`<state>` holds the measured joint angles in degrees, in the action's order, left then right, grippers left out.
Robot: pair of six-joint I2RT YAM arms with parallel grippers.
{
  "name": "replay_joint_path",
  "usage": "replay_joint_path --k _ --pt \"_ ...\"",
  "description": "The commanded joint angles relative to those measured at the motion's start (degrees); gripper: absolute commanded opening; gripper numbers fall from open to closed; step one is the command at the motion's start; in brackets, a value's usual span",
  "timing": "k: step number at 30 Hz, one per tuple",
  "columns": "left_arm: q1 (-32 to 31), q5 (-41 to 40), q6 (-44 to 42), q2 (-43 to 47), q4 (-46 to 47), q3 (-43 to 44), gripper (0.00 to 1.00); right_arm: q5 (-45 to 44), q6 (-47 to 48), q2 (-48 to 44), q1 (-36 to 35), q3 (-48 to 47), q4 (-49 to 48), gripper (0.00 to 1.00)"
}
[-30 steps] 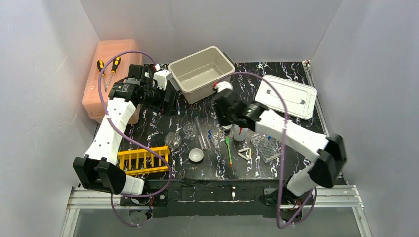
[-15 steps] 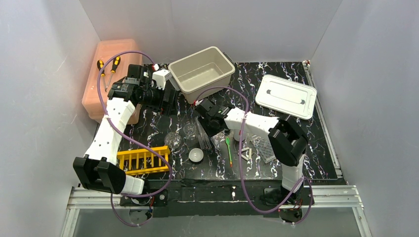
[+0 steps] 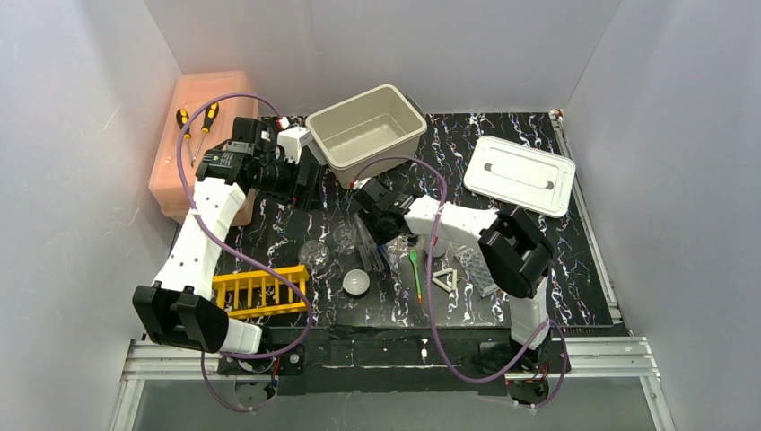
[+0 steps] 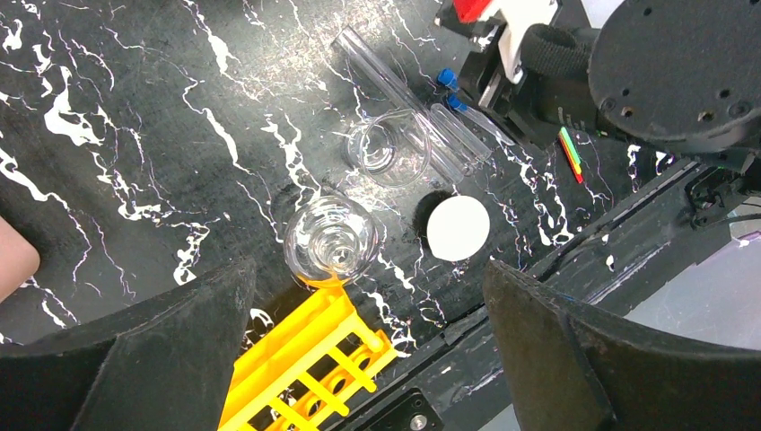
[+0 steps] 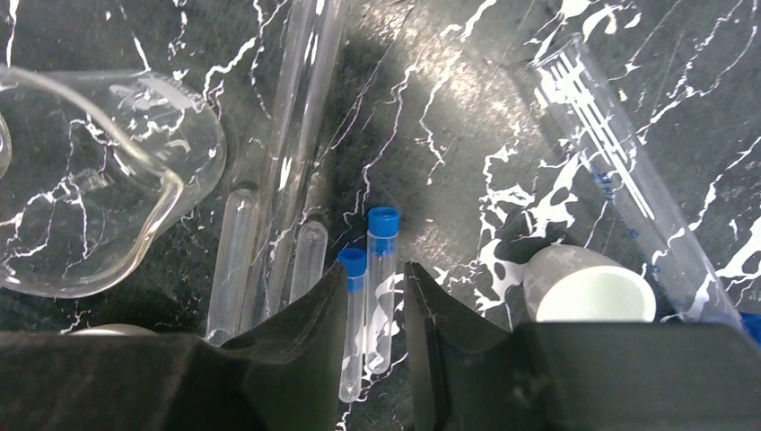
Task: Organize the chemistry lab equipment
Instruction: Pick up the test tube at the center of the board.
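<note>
Two tubes [image 5: 381, 287] inside right gripper [image 5: 372, 274]

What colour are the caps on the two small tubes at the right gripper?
Blue caps; clearest in the right wrist view.

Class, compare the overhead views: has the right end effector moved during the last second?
Yes. The right end effector moved away from the beige bin, leftward in view and toward the near edge, over the blue-capped tubes.

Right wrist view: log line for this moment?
right tool: part open, straddling two blue-capped tubes | tubes: lying flat, not lifted | left tool: wide open, holding nothing
</note>
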<state>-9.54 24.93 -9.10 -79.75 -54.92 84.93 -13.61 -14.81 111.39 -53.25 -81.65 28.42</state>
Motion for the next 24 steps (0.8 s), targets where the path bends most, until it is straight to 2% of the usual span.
replay_joint_path --k 1,16,19,24 --pt "0.2 1.6 0.1 1.1 -1.9 1.7 0.98 -0.9 0.0 0.9 1.2 0.2 -3.0 0.36" --pt "0.2 1.4 -0.4 0.9 -1.9 2.0 0.98 1.4 -0.9 2.8 1.4 1.7 -3.9 0.36" --pt "0.2 1.4 -0.5 1.0 -1.9 1.8 0.98 0.8 -1.2 3.0 1.4 2.0 -4.4 0.27" --pt "0.2 2.9 -0.3 1.1 -1.7 1.4 0.98 -1.6 -0.8 3.6 1.5 -0.2 -3.4 0.04"
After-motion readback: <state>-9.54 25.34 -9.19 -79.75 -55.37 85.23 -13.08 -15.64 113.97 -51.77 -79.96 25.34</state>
